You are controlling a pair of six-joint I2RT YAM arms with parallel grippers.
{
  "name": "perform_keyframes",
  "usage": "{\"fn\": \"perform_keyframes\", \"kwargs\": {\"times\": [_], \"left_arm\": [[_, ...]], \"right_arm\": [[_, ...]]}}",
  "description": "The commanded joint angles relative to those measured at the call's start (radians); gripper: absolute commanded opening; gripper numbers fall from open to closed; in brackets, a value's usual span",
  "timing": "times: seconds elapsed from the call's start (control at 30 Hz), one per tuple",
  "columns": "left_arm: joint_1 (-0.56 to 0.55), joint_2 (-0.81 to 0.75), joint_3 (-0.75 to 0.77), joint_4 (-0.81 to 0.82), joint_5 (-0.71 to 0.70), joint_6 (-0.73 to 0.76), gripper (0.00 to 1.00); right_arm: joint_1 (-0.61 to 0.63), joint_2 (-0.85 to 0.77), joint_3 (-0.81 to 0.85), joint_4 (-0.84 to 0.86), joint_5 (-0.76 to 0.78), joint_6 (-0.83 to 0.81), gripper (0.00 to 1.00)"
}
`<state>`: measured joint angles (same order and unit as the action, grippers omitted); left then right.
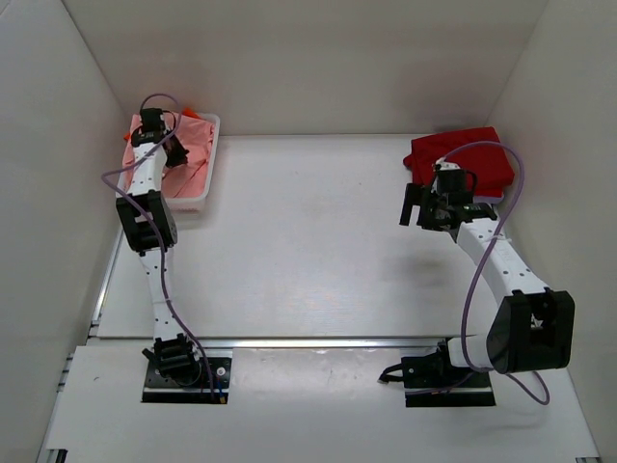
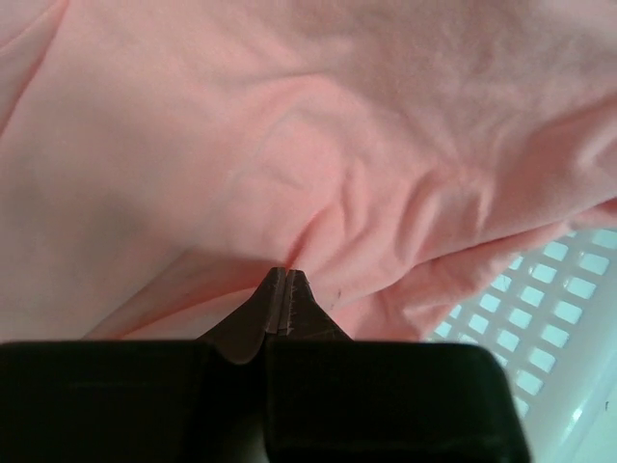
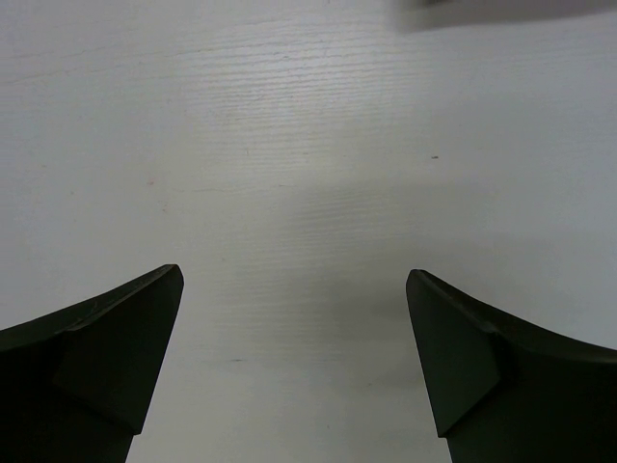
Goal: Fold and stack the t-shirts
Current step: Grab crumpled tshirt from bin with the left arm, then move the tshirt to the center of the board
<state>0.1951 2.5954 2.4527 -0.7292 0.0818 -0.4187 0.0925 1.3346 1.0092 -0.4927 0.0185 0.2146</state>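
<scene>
A salmon-pink t-shirt (image 1: 193, 154) lies crumpled in the white slotted basket (image 1: 198, 201) at the far left. A bit of bright orange t-shirt (image 1: 189, 113) shows at the basket's far edge. My left gripper (image 1: 151, 122) is down in the basket. In the left wrist view its jaws (image 2: 284, 275) are shut, pinching a fold of the salmon-pink cloth (image 2: 289, 125). A dark red t-shirt (image 1: 461, 157) lies folded at the far right. My right gripper (image 1: 416, 205) is open and empty over bare table (image 3: 308, 145), just in front of the dark red shirt.
The basket's slotted wall (image 2: 540, 328) shows at the right of the left wrist view. White walls close in the table on the left, back and right. A metal rail (image 1: 318, 340) runs across in front of the arm bases.
</scene>
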Motion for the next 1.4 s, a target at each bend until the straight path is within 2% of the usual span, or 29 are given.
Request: {"fn": "perform_keyframes", "kwargs": {"times": [0.0,0.13,0.23,0.27,0.3,0.37,0.47,0.5,0.6,0.73,0.83,0.87,0.9,0.97,1.0,1.03,1.1,1.17,1.37], "left_arm": [[-0.055,-0.229,-0.036,0.042,-0.099,0.055,0.00],[-0.111,-0.456,-0.138,0.140,-0.192,0.118,0.00],[-0.163,-0.595,-0.086,0.136,-0.177,0.127,0.00],[-0.257,-0.756,-0.125,0.190,-0.103,0.115,0.00],[-0.279,-0.758,-0.138,0.201,-0.102,0.115,0.00],[-0.345,-0.869,-0.184,0.218,-0.114,0.119,0.00],[-0.411,-0.945,-0.221,0.214,-0.126,0.114,0.00],[-0.414,-0.969,-0.245,0.212,-0.067,0.089,0.00],[-0.425,-1.000,-0.311,0.212,-0.020,0.058,0.00],[-0.493,-0.997,-0.484,0.194,0.047,0.063,0.00],[-0.609,-0.937,-0.621,0.179,0.012,0.089,0.00],[-0.618,-0.892,-0.645,0.178,0.033,0.096,0.02],[-0.614,-0.838,-0.688,0.189,0.054,0.087,0.21],[-0.583,-0.783,-0.768,0.223,0.223,0.042,0.21],[-0.565,-0.778,-0.831,0.269,0.255,0.028,0.23],[-0.550,-0.791,-0.936,0.343,0.304,-0.012,0.35],[-0.543,-0.892,-1.081,0.442,0.299,-0.055,0.41],[-0.572,-0.961,-1.205,0.436,0.248,-0.026,0.48],[-0.669,-1.187,-1.565,0.438,0.233,0.001,0.56]], "right_arm": [[0.009,-0.063,0.026,0.026,-0.003,0.034,0.99],[0.015,-0.094,0.016,0.020,-0.048,0.046,1.00],[0.027,-0.115,-0.001,0.034,-0.055,0.055,1.00],[0.041,-0.127,-0.036,0.048,-0.064,0.074,1.00],[0.041,-0.127,-0.037,0.048,-0.065,0.074,1.00],[0.049,-0.129,-0.053,0.057,-0.080,0.086,0.99],[0.069,-0.155,-0.070,0.046,-0.068,0.095,0.99],[0.079,-0.166,-0.078,0.043,-0.069,0.094,1.00],[0.069,-0.196,-0.103,0.052,-0.087,0.100,1.00],[0.064,-0.212,-0.133,0.077,-0.110,0.106,0.99],[0.079,-0.196,-0.146,0.095,-0.114,0.114,0.99],[0.075,-0.193,-0.147,0.098,-0.120,0.112,0.99],[0.085,-0.184,-0.147,0.097,-0.127,0.115,0.99],[0.114,-0.175,-0.150,0.109,-0.123,0.112,0.99],[0.121,-0.175,-0.150,0.114,-0.117,0.111,0.99],[0.134,-0.166,-0.155,0.118,-0.108,0.106,0.99],[0.138,-0.167,-0.173,0.124,-0.104,0.117,1.00],[0.122,-0.154,-0.211,0.147,-0.153,0.126,0.99],[0.119,-0.104,-0.244,0.190,-0.190,0.130,0.99]]}}
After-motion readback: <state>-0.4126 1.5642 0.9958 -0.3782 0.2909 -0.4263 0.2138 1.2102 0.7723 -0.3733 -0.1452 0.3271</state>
